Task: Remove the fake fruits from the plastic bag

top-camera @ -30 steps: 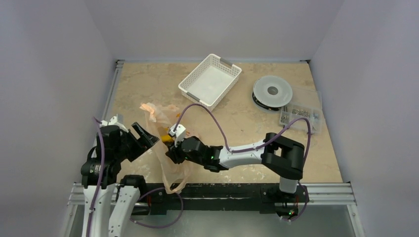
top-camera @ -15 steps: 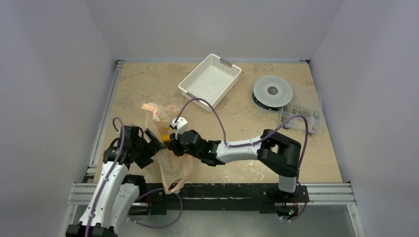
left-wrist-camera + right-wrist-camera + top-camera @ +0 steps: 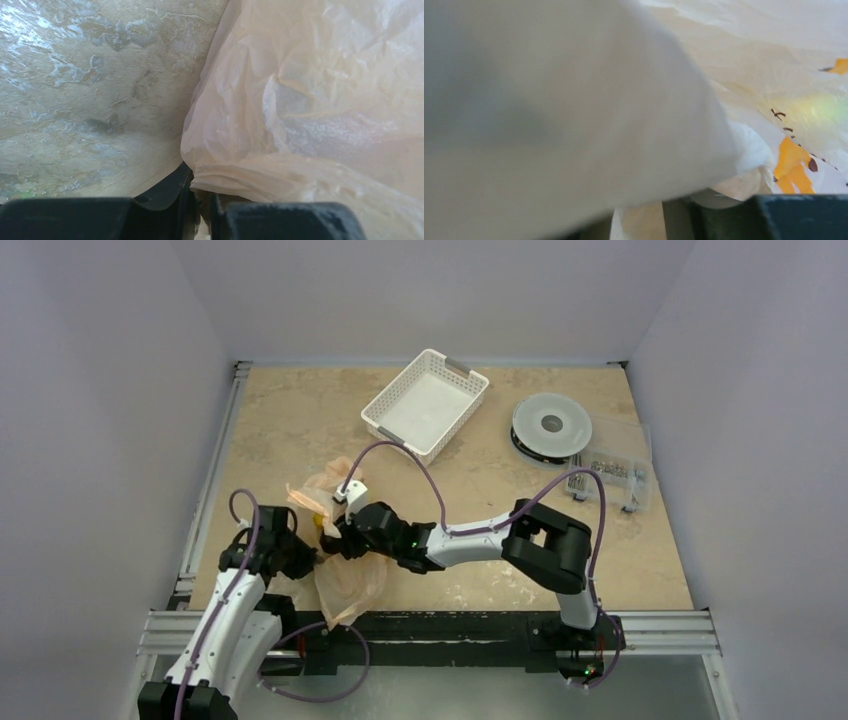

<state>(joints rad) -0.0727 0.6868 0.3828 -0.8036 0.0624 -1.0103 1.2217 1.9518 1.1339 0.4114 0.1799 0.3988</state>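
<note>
left fingers (image 3: 165,215): clenched on a fold of the plastic bag (image 3: 350,580), low over the desk (image 3: 290,420)
right fingers (image 3: 774,217): at the bag's top, film over the lens; partly open; opening or not, cannot tell
plastic bag: crumpled on the desk's near-left part, between both arms' fingers
fake fruits: a yellow one at the bag, by the right fingers; a yellow-green glow (image 3: 811,107) behind the film
white basket (image 3: 395,440): far centre, well apart from the bag

A blurred pale fold of the plastic bag (image 3: 574,110) fills the left and centre of my view. At right, crinkled translucent film carries orange printed marks (image 3: 791,162) and a yellow-green glow (image 3: 814,110). My tool (image 3: 734,217) darkens the lower right.
</note>
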